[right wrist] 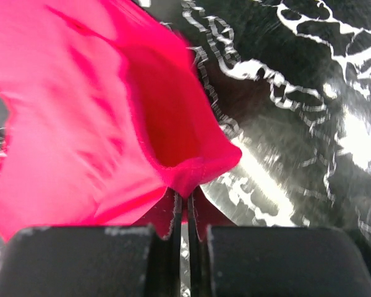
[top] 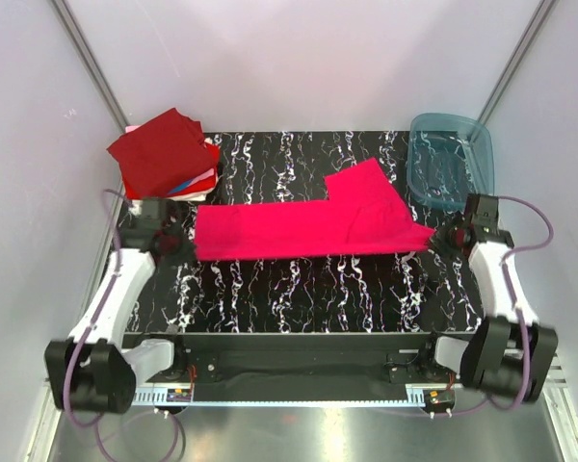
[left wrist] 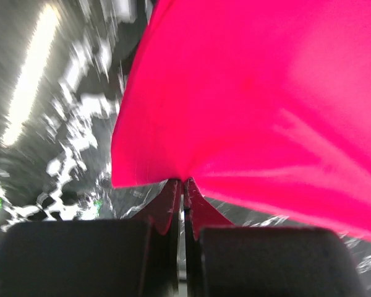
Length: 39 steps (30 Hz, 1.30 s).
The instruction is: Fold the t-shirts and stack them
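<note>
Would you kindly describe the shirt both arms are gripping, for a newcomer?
On the black marbled table, across its middle, lies the magenta-pink t-shirt, pinched at each end by the left tool and right tool. Unlike the folded stack in the far-left corner, it is spread out.

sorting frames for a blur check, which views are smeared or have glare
Top external: mostly sharp, but the moving left arm and gripper are blurred; evenly lit, only a sheen on the metal ledge below the arm bases. Left wrist: the marbled table is smeared into streaks with a long white glare stripe; the pink t-shirt is soft. Right wrist: the shirt blurs at left, and the table has a pale glare patch low in the frame.
</note>
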{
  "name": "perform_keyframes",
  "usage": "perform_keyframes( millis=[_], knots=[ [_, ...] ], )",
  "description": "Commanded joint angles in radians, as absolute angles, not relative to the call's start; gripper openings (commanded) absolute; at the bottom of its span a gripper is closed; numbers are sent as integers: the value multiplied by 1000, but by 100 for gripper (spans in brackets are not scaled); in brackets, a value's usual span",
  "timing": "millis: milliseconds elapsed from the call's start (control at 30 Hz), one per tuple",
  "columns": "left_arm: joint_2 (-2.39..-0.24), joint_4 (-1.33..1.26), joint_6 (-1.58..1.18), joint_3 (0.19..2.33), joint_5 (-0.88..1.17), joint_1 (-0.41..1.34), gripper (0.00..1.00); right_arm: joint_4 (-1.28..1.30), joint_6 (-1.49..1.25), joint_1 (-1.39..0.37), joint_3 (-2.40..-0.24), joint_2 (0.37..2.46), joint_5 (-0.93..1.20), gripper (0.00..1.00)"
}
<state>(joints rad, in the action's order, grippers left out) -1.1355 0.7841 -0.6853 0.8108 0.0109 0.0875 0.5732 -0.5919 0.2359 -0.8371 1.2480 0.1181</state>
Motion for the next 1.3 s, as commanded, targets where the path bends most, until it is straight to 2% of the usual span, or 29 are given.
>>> perform_keyframes(
  millis=[0,300,367,400,433,467,500,533,600,633,733,833,900,1033,1167,1267],
  knots=[
    [-1069,886,-606,910,-35,3,0,678,-646,245,-816,1091,97,0],
    [-971,928,-607,871,129,-29,0,744,-776,245,-652,884,90,0],
    [-930,963,-603,871,140,-31,3,774,-779,245,-643,855,98,0],
    [-917,974,-600,871,141,-29,9,788,-784,244,-641,842,97,0],
    [-910,989,-589,873,144,-29,16,804,-787,244,-641,827,91,5],
    [-894,1015,-583,876,146,-29,27,836,-793,245,-643,793,86,12],
    [-890,1032,-577,882,149,-29,37,848,-810,245,-647,772,74,23],
    [-884,1043,-560,888,153,-31,44,874,-819,244,-653,729,68,49],
    [-864,1078,-545,913,152,-31,54,894,-834,244,-690,690,31,76],
    [-858,1092,-529,926,137,-31,65,916,-838,245,-707,672,11,90],
    [-850,1147,-464,1018,83,-31,74,861,-812,245,-764,631,32,88],
    [-844,1158,-355,1107,74,-31,99,679,-730,244,-779,682,257,80],
    [-848,1123,-319,1127,86,-28,99,638,-672,242,-845,783,360,80],
    [-867,1060,-293,1120,141,-28,99,656,-528,178,-1079,1186,422,80],
    [-818,988,-298,1040,118,-29,99,768,-440,42,-1458,1480,258,82],
    [-773,948,-304,991,118,-29,99,778,-457,22,-1648,1668,159,81]
  ],
)
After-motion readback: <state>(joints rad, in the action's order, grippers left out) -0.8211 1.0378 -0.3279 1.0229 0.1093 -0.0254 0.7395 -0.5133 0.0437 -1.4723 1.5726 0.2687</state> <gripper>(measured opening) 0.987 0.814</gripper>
